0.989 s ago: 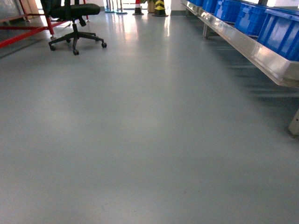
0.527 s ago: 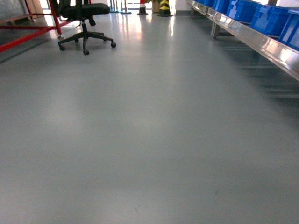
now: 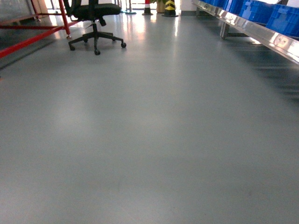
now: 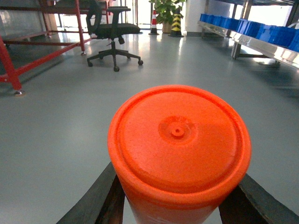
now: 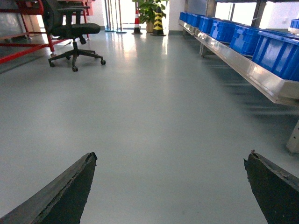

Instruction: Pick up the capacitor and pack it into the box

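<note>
The left gripper (image 4: pixel 175 205) clamps an orange capacitor (image 4: pixel 180 144); the right gripper (image 5: pixel 170 186) gapes wide, empty, above grey floor (image 3: pixel 149 140).

Glossy grey floor (image 3: pixel 149 140), black office chair (image 3: pixel 95 18) standing on it far left, striped cones (image 3: pixel 170 8) beyond

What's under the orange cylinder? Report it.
Left gripper fingers flank the orange cylinder; grey floor lies beyond. Its underside and lower body are hidden.
</note>
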Controlling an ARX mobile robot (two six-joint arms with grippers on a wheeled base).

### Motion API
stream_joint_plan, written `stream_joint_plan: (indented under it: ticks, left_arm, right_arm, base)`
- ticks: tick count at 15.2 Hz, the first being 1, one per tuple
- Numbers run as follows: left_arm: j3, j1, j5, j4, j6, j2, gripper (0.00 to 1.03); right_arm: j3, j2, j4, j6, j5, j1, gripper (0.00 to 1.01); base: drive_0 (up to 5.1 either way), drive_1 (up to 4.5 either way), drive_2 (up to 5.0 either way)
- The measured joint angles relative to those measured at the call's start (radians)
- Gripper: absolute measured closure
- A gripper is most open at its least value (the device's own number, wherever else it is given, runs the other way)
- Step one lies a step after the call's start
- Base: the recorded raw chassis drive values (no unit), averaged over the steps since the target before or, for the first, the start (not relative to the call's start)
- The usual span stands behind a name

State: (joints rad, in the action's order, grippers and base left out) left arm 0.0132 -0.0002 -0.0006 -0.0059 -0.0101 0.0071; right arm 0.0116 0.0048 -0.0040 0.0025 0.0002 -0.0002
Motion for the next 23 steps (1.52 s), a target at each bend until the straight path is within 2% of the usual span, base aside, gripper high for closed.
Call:
stream_joint_plan:
  ticks: [23]
  left_arm:
    - [0.000, 0.000, 0.000, 0.002, 0.000, 0.000, 0.59]
  right_arm:
    - [0.000, 0.000, -0.001, 0.000, 0.000, 0.000, 0.03]
  base:
    - [-5.0, 2.46, 2.5]
